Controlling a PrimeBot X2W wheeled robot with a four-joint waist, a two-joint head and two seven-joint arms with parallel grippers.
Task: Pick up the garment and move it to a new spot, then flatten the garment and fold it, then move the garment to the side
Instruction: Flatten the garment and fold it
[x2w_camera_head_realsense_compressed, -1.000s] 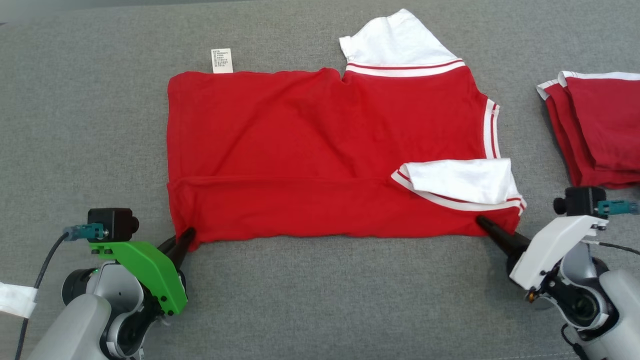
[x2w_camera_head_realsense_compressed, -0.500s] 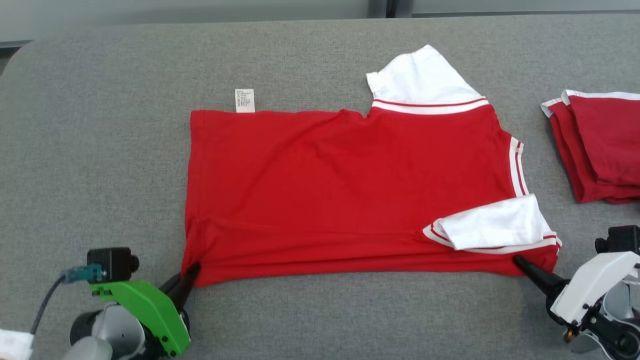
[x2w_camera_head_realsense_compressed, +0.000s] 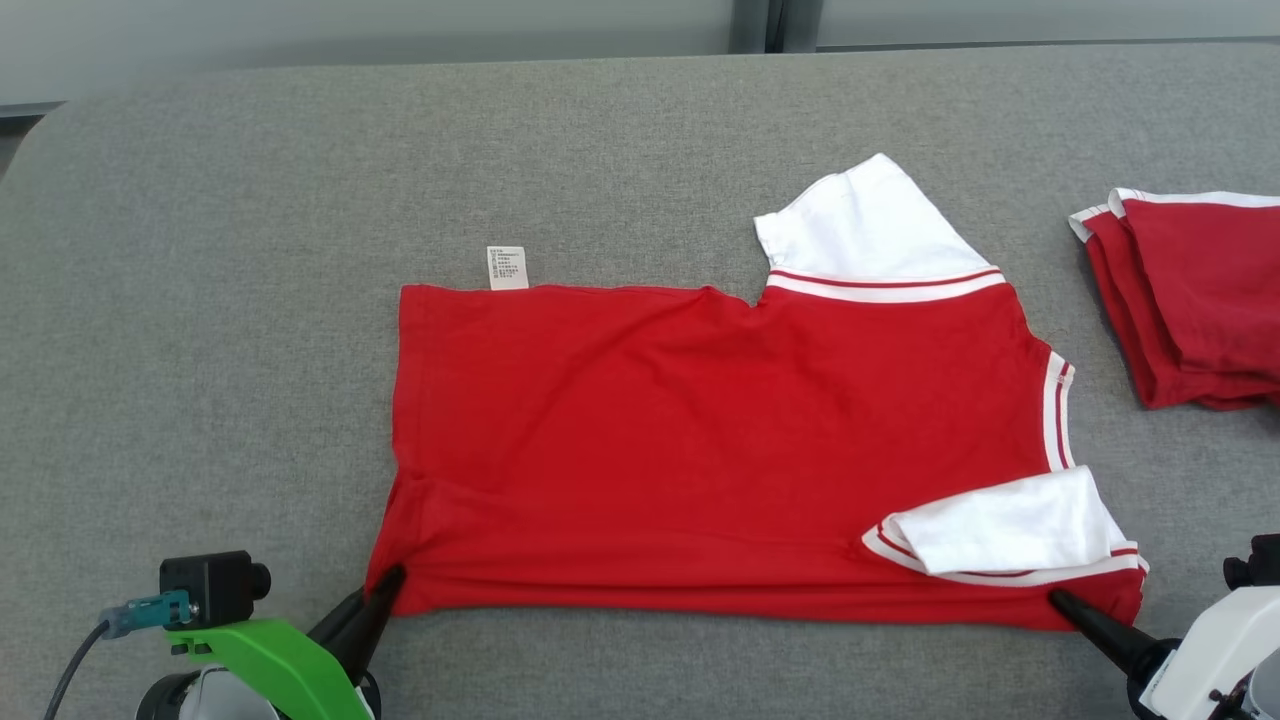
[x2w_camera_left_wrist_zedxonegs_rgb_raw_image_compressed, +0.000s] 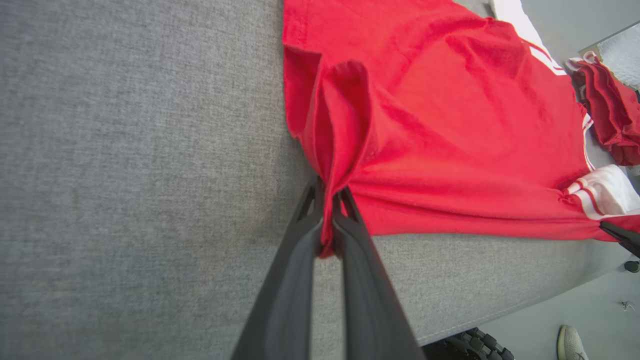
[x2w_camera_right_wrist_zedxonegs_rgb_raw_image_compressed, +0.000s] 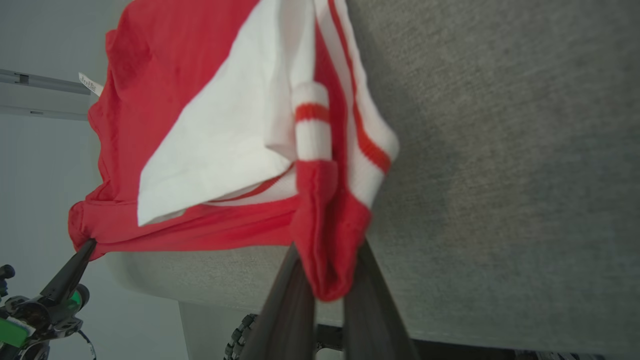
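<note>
The garment is a red T-shirt with white sleeves, lying spread across the grey table, its near edge folded over. My left gripper is shut on the garment's near left corner; in the left wrist view the red cloth is pinched between the dark fingers. At the near right corner my right gripper is shut on the red hem, with the bunched cloth showing between its fingers. A white sleeve lies folded onto the red body by that corner.
A pile of folded dark red garments sits at the table's right edge. The grey table is bare to the left and behind the shirt. A white label sticks out from the shirt's far edge. The table's near edge lies close to both grippers.
The grippers have dragged the shirt towards the table's near edge, so it sits lower in the head view. Both grippers keep hold of the near corners, and the folded-over strip along the near edge looks narrower.
</note>
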